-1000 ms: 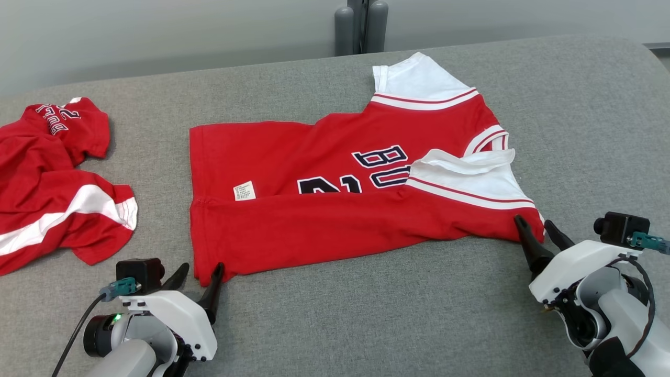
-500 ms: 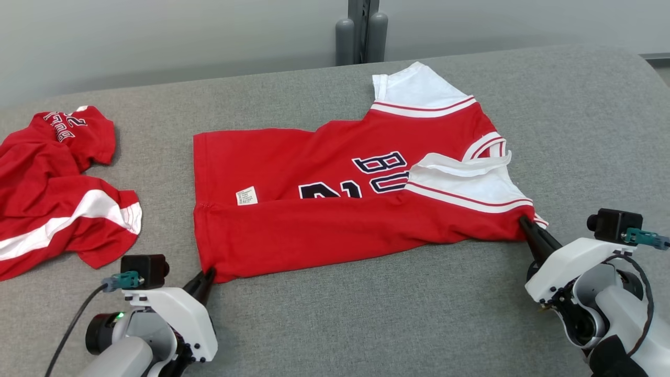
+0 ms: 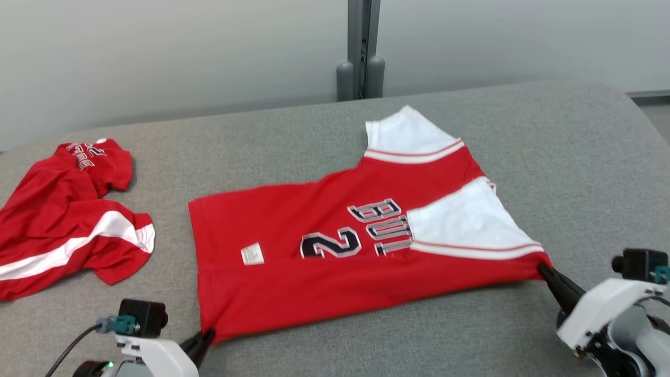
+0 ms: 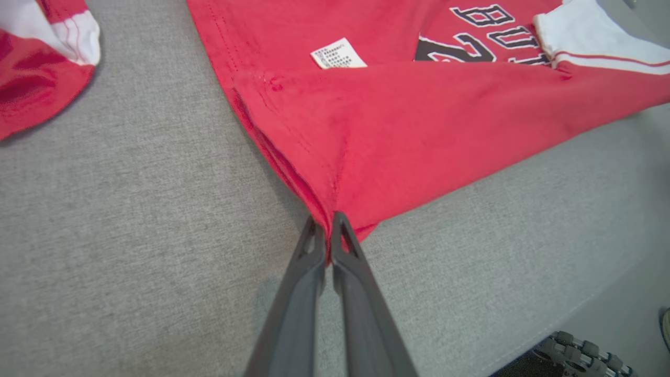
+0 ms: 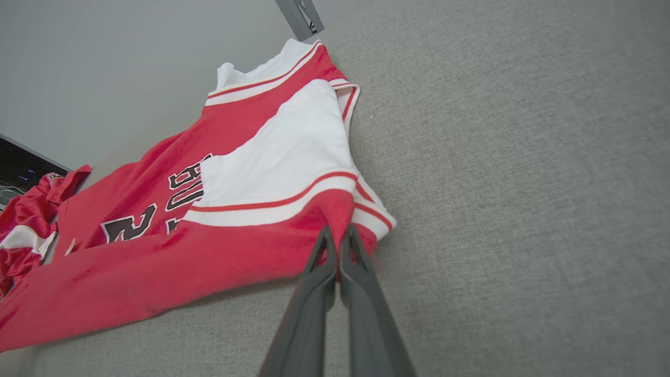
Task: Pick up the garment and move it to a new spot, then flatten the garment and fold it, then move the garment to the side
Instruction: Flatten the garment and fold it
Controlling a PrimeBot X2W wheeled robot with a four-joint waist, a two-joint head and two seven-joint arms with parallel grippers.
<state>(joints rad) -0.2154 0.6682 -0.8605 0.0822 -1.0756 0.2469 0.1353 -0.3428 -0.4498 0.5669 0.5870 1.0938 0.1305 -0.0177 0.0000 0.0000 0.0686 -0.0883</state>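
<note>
While the red short-sleeved jersey with white shoulder panels and dark lettering is lying spread across the middle of the grey fabric-covered table, the left gripper is pinching its near left hem corner, fingers clenched on the red cloth. The right gripper is gripping the near right corner, at the red band just below the white sleeve panel, its fingers likewise clamped on the fabric. Between the two grips the near edge is stretching taut and rising a little off the table. A small white label is showing on the red body, left of the number. A crumpled red and white garment is lying well apart at the table's left end. A grey post is standing beyond the far edge.
</note>
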